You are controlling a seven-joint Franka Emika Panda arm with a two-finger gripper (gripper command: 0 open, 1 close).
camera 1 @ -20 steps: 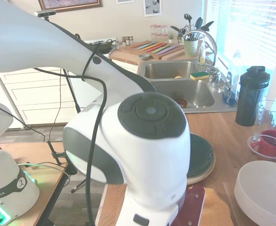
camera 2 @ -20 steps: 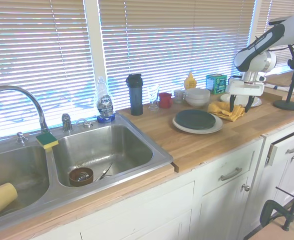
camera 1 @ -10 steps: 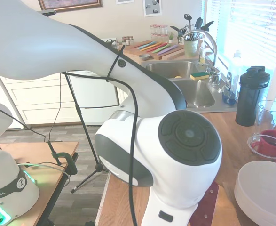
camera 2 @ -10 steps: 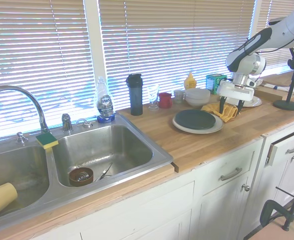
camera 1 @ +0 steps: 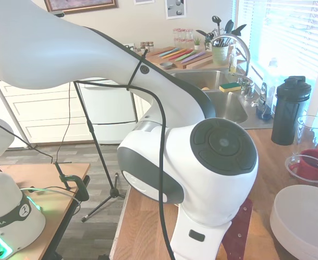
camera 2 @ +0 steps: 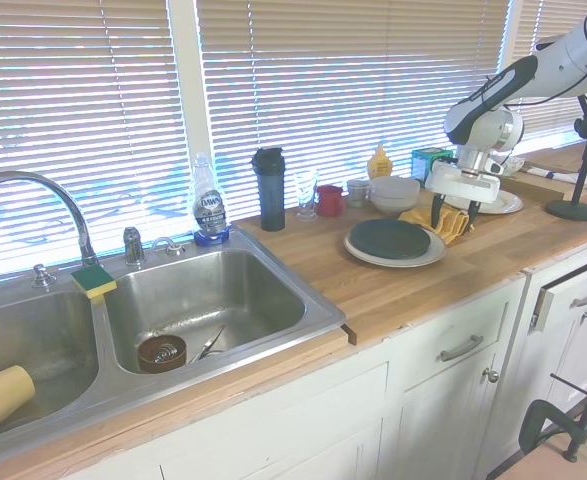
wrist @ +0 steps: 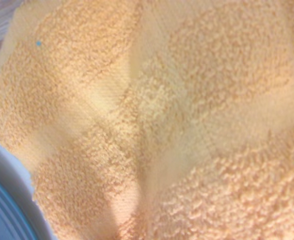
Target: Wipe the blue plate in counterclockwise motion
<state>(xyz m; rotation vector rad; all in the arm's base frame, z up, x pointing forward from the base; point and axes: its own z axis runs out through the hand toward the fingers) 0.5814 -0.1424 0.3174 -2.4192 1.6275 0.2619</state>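
Counter: butcher-block worktop (camera 2: pixel 413 285) runs under the gripper; bare wood lies on the front-edge side of the jaws, crockery crowds the window side
Sink: steel double basin (camera 2: pixel 198 300), well apart from the jaws, past the plates
Arm: in the first exterior view the white arm (camera 1: pixel 196 162) fills the middle and hides gripper, cloth and plates; the second exterior view shows all of them
Cream plate: larger pale plate (camera 2: pixel 358 254) on the counter, just beside the jaws toward the sink
Blue plate: dark, almost black plate (camera 2: pixel 390 238) stacked on the cream plate, its near rim just beside the jaws, nothing lying on it
Cloth: yellow terry cloth (camera 2: pixel 458 220) bunched on the counter directly under the jaws, close to the cream plate's rim; whether it touches the rim cannot be told; it fills the wrist view (wrist: pixel 157 120), where a pale rim with blue shows at one corner
Bowls: white stack (camera 2: pixel 395 193) behind the jaws, near the window
Gripper: gripper (camera 2: pixel 450 212) points down over the cloth, dark fingers (camera 2: pixel 435 211) parted with a gap between them; whether they touch the cloth cannot be told
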